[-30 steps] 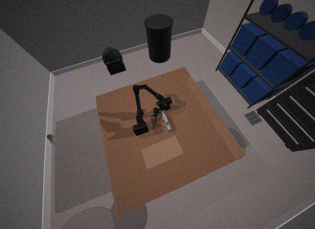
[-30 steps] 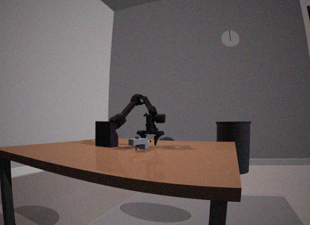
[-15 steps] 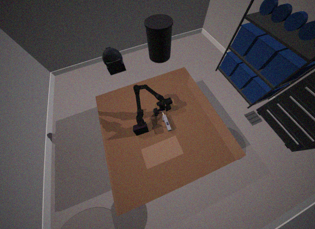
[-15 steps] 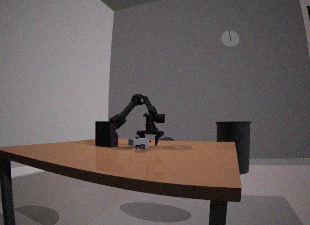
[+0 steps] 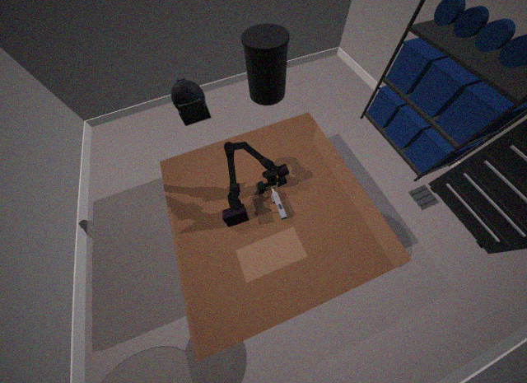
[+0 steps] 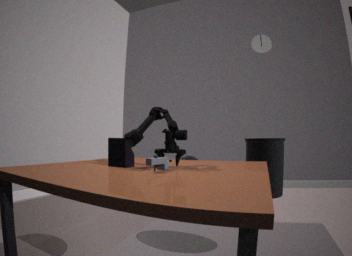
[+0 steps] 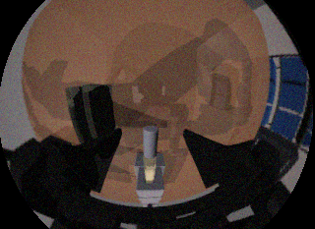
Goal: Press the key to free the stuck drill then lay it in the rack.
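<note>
Here, opened black jaws (image 5: pixel 271 186) (image 6: pixel 168 162) flank a grey cylindrical shank (image 7: pixel 151 141).

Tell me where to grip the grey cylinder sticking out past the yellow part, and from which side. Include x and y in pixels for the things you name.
Best guess: take the cylinder (image 7: pixel 151 144) by its bare barrel beyond the yellow part (image 7: pixel 150 173), from above, one finger per side. It is slim and round, both flanks exposed.

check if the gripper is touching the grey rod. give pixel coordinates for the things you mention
Apart. In the wrist view, tabletop (image 5: pixel 340 259) (image 6: pixel 204 185) (image 7: pixel 172 155) shows on both sides of the grey rod (image 7: pixel 150 143), inside the open gripper (image 5: pixel 271 185) (image 6: pixel 169 161) (image 7: pixel 153 133).
</note>
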Available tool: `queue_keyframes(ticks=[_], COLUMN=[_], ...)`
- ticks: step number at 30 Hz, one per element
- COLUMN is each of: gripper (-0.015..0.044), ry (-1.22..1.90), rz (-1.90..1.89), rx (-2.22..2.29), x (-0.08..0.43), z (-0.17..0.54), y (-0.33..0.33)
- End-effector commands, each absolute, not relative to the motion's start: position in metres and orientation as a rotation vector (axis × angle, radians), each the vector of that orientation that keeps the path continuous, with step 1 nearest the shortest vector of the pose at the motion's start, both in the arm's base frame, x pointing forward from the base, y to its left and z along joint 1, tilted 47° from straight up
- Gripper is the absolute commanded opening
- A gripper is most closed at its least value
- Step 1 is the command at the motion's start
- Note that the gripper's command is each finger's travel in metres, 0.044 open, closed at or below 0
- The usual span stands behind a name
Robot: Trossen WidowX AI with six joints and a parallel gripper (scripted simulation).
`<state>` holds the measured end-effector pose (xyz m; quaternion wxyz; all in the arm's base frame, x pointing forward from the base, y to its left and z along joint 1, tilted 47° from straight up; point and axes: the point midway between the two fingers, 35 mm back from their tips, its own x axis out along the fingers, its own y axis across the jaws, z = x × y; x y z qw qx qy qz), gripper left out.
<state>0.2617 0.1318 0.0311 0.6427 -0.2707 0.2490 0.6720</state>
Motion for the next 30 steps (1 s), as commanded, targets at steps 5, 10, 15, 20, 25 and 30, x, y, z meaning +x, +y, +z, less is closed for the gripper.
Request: queue_keyframes(ticks=[5,10,15,20,25,30], gripper=[0.044,0.044,0.044,0.0361,0.023,0.0099], ry=[0.568,0.568,0.568,0.567,0.567,0.567], rz=[1.535,1.535,1.535,1.531,1.531,1.531], rx=[-0.614,-0.614,-0.614,-0.617,-0.617,-0.617], x=[0.2595,0.259,0.2583,0.2605,0.2605,0.2605], z=[0.0274,0.0263,0.0255,0.027,0.027,0.027], y=[0.1312,0.131,0.1309,0.1309,0.1309,0.1309])
